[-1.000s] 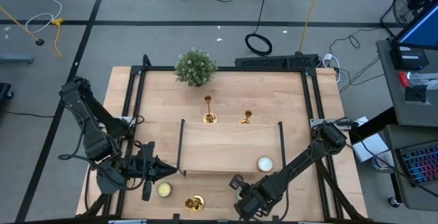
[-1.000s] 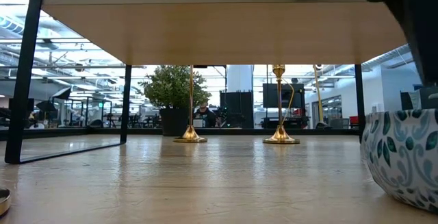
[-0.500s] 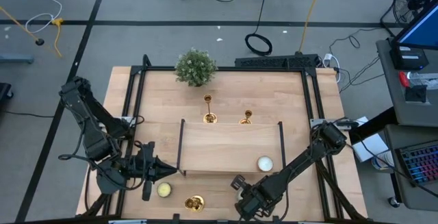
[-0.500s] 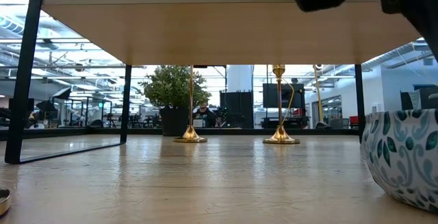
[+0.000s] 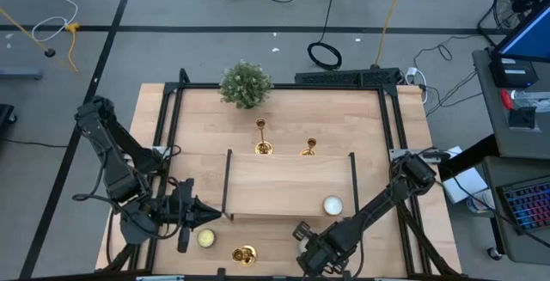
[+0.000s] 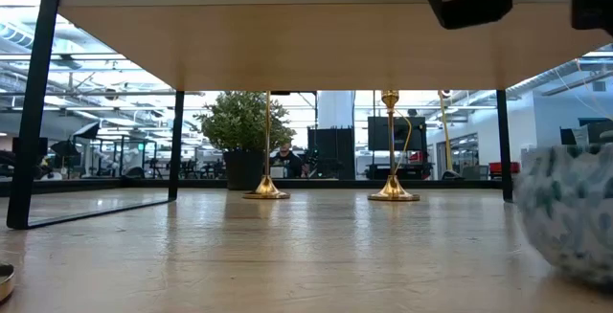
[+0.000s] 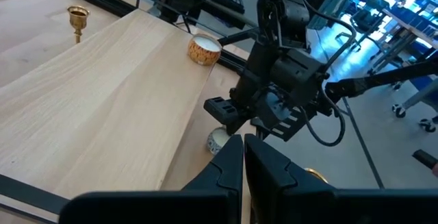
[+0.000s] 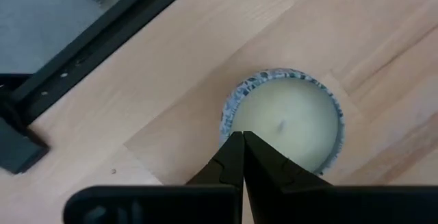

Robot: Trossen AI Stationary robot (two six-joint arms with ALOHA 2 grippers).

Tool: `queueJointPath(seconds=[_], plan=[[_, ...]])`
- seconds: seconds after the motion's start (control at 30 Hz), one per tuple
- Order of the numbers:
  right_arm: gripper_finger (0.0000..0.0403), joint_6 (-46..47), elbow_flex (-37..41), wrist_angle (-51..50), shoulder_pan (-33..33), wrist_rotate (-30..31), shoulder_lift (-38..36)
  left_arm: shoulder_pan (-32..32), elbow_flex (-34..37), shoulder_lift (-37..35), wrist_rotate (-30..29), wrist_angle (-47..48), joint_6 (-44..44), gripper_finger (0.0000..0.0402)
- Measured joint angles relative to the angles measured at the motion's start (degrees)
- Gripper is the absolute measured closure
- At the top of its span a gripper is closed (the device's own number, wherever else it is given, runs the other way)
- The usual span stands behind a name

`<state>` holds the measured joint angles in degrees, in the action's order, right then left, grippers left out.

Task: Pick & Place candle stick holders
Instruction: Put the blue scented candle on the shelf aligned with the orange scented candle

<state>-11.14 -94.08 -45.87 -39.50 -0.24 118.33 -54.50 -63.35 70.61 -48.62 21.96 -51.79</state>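
Two gold candle stick holders stand on their round bases on the table behind the raised wooden shelf. A third one sits by the near edge. My right gripper is shut, points down and has its tips at the rim of a blue-patterned candle jar, which stands on the table in front of the shelf. My left gripper is shut on nothing. It hovers by the shelf's near left corner. My right gripper comes from above, pointing steeply down. Its shut fingertips sit at the jar's rim; the tips hide the spot where they meet. The jar stands upright with its base on the table.
A white candle rests on the shelf's near right part and a yellow candle sits on the table near my left gripper. A bushy plant stands at the far edge. The shelf's black legs frame the space under it.
My right gripper has tipped slightly and come down a little over the jar. In the low view the jar has shifted a little toward the table's right and shows blurred.
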Motion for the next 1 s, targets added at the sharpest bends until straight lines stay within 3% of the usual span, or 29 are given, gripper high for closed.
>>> queueJointPath(seconds=[0.5, 1.0], plan=[[0.0403, 0.3, 0.0, -4.6, -0.8, -4.6, 0.0, 0.0, 0.0, 0.0, -0.1, 0.0, 0.0, 0.0383], [0.0403, 6.4, 0.0, -5.9, -4.6, -5.9, 0.0, 0.0, 0.0, 0.0, -0.9, -1.5, 0.9, 0.0383]])
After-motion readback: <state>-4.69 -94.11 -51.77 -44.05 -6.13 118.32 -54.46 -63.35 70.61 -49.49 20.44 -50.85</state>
